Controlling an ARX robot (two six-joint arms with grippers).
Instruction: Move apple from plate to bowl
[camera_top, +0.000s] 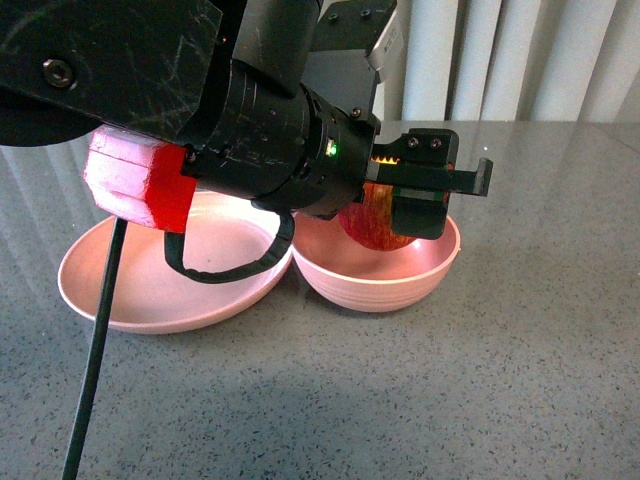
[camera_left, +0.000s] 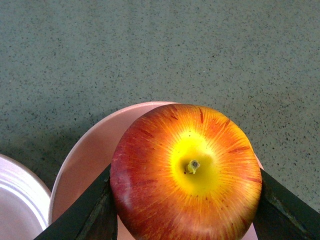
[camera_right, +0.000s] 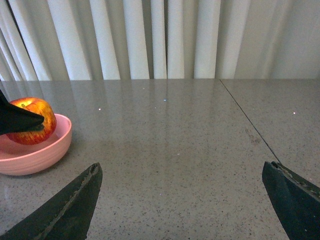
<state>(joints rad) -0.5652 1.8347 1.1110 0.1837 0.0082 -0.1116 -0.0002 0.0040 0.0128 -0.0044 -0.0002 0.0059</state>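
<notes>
My left gripper (camera_top: 400, 215) is shut on the red and yellow apple (camera_top: 372, 228) and holds it over the deep pink bowl (camera_top: 380, 280), just inside its rim. In the left wrist view the apple (camera_left: 186, 172) fills the space between the two black fingers (camera_left: 87, 212), with the bowl (camera_left: 87, 155) under it. The shallow pink plate (camera_top: 150, 290) stands to the left of the bowl, touching it, and holds nothing that I can see. In the right wrist view the apple (camera_right: 31, 120) and bowl (camera_right: 35, 152) show at the left. My right gripper (camera_right: 182, 200) is open and empty above bare table.
The grey speckled table (camera_top: 500, 380) runs wide to the right and front of the bowl. A seam (camera_right: 250, 125) crosses the table. White curtains (camera_right: 165, 40) hang behind its far edge. The left arm and its black cable (camera_top: 95, 370) hide part of the plate.
</notes>
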